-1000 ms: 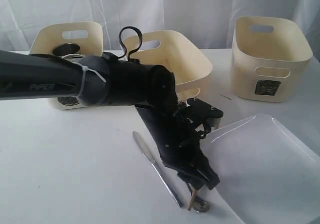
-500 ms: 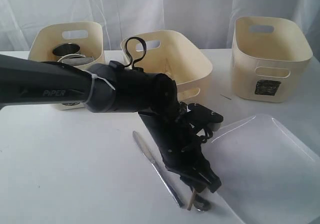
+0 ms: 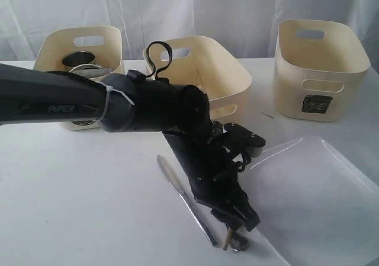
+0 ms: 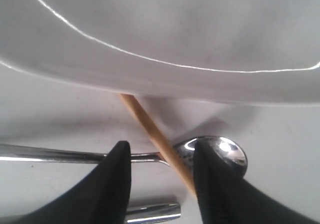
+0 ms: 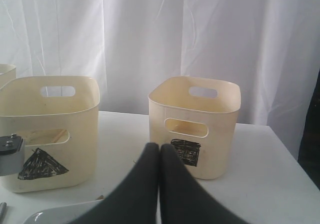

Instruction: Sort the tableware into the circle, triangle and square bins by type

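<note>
The left gripper [image 4: 161, 159] hangs open astride the chopstick [image 4: 150, 129] where it crosses the spoon [image 4: 220, 151] handle, with the knife [image 3: 183, 198] just beside. The stick's far end runs under the plate [image 3: 314, 201] rim. Closing here could pinch spoon and stick together, or the stick could snag under the plate and slip out on lifting. The right gripper [image 5: 159, 154] is closed on nothing. The left bin [image 3: 53, 47] holds a steel cup [image 3: 80, 60]; the triangle bin [image 3: 222, 70] shows something wood-coloured through its handle slot; no contents show in the square bin [image 3: 320, 70]
</note>
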